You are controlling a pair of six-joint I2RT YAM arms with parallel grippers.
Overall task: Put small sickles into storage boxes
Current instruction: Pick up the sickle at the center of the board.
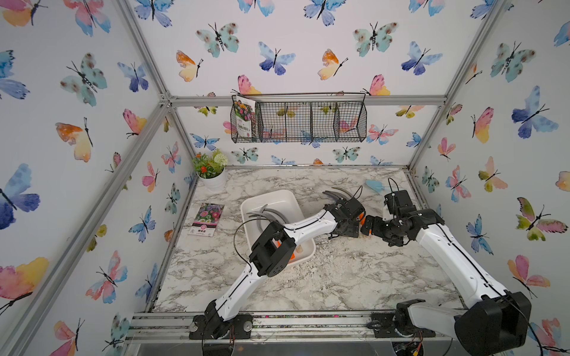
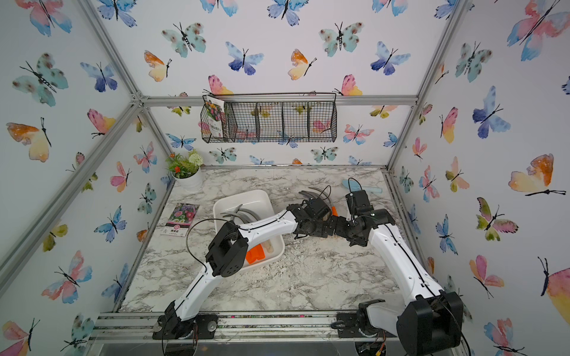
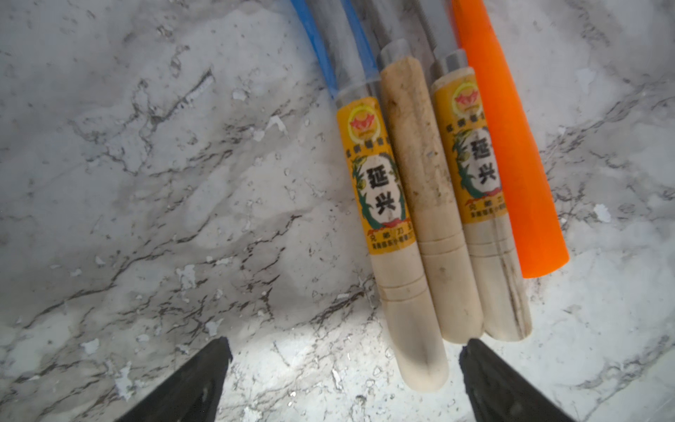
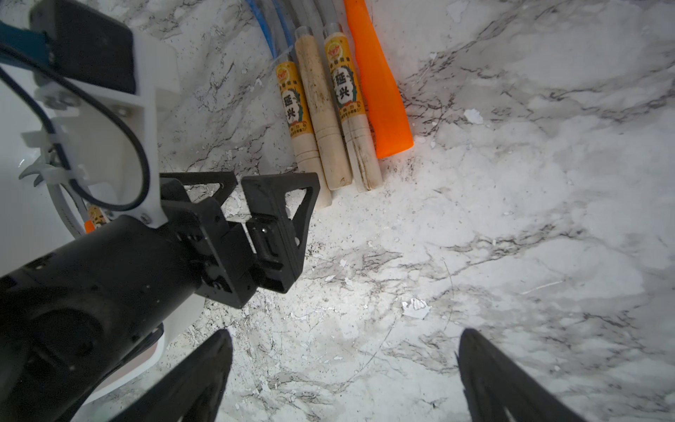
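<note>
Two grippers, both with jaws spread wide and nothing between them. Left gripper (image 3: 347, 345): set low over the marble table (image 1: 339, 277), facing the butt ends of a row of small sickles (image 3: 427, 204). Row: four pieces lying flat, side by side and touching, made up of three pale wood handles and one orange handle (image 3: 511, 146) at the row's edge. The outermost labelled handle (image 3: 380, 190), on the side away from the orange one, reaches furthest toward the open jaws, and its rounded end lies in the gap between the fingertips. Right gripper (image 4: 343, 334): just beside the left one, over bare table, aimed toward the same row but short of it. Storage box (image 1: 271, 194): white tray, near the row, under the left forearm, already holding several sickles (image 1: 268, 214), with orange handles showing at its near end in a top view. Light blue trowel (image 1: 374, 186): at the back, not part of the job. Step in hand, by judgement: approach for the next pick. Next move calls for a short advance along the labelled handle, then closing on that handle alone without dragging its neighbour.
</note>
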